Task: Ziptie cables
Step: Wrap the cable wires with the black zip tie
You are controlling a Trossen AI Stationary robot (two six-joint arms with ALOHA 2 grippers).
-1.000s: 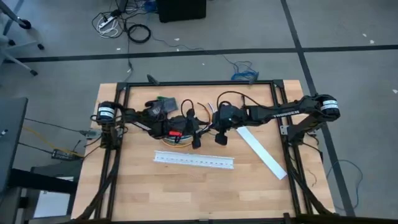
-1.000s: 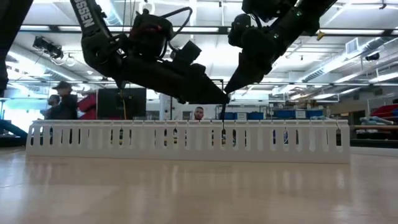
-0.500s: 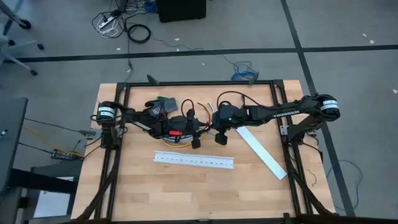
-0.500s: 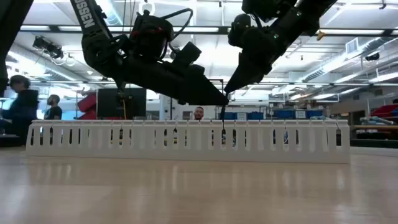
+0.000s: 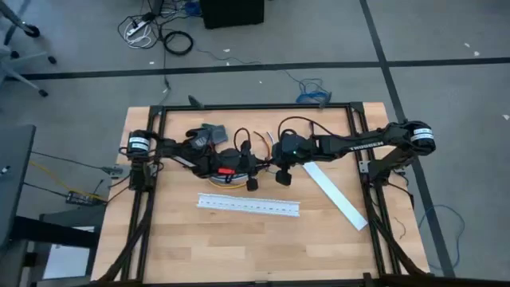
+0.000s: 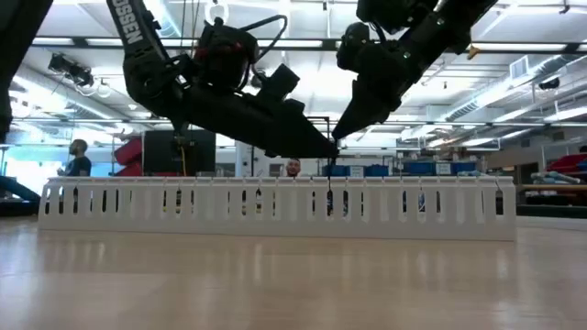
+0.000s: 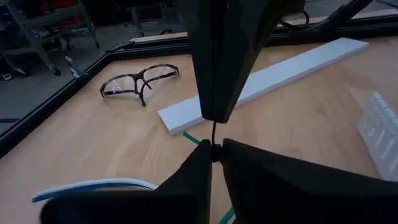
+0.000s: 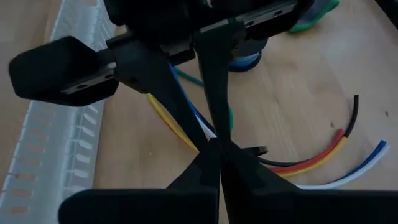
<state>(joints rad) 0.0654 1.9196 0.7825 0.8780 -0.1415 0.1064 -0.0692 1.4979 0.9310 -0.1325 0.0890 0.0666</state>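
Above the table's middle, my left gripper (image 5: 260, 166) and my right gripper (image 5: 269, 163) meet tip to tip, both shut on the ziptie (image 6: 329, 183), a thin black strap. It hangs straight down below their tips (image 6: 332, 145), and the white slotted channel (image 6: 275, 206) hides its lower end. The cables lie loose on the wood beyond the grippers: curved red, yellow, blue, white and black wires (image 8: 329, 155), plus yellow and blue ones (image 8: 171, 121) under the left gripper. My left gripper pinches the ziptie (image 7: 214, 144) between its two fingertips (image 7: 202, 158), slanting down toward the table's right. The strap runs on a short way to the right gripper's tips. It is lifted and upright. My right gripper's shut fingertips (image 7: 214, 115) meet the same strap (image 7: 214, 132) just above the left gripper's hold, slanting down from the table's right. In its own wrist view the shut fingers (image 8: 214, 149) hide the place of contact.
The slotted channel (image 5: 249, 206) lies across the table nearer the front edge. A flat white strip (image 5: 335, 195) lies slanted at the right. Safety glasses (image 7: 140, 81) rest near the far frame rail. Green wire (image 7: 193, 138) and a blue-white wire (image 7: 93, 185) lie under the grippers.
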